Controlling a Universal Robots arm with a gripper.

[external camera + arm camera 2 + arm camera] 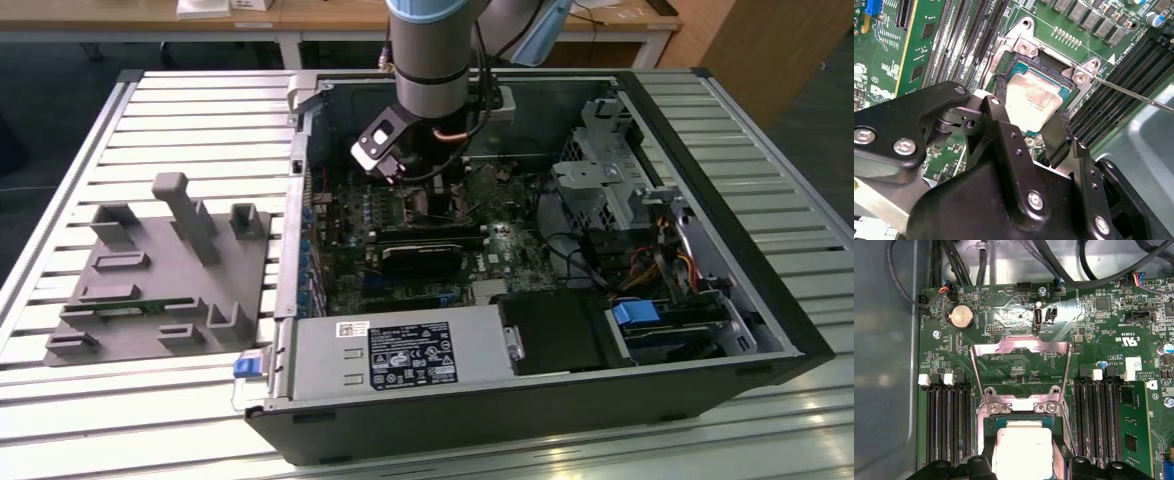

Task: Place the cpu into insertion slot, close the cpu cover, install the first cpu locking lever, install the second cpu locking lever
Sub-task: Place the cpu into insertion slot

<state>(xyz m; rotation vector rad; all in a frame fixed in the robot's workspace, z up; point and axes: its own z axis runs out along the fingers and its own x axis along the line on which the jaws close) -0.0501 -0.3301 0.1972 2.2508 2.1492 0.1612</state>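
Observation:
In both wrist views the cpu (1034, 97) (1021, 442), a pale silver square chip, lies in or just over the insertion slot (1046, 64) (1021, 409), with the slot's black frame and silver rim showing around it. My gripper (1029, 122) (1021, 462) has its black fingers (996, 117) pressed against two opposite edges of the chip. The cpu cover (1021, 346), a thin silver frame, stands flipped open beyond the slot. A thin wire lever (1134, 94) juts out from the slot's corner. In the exterior view the gripper (434, 205) reaches down into the open computer case.
Black memory slots (946, 420) (1099, 415) flank the socket on both sides. A coin battery (960, 316) and cables sit beyond the cover. The grey power supply box (387, 350) is at the case's near edge. A grey fixture (160, 270) lies on the slatted table.

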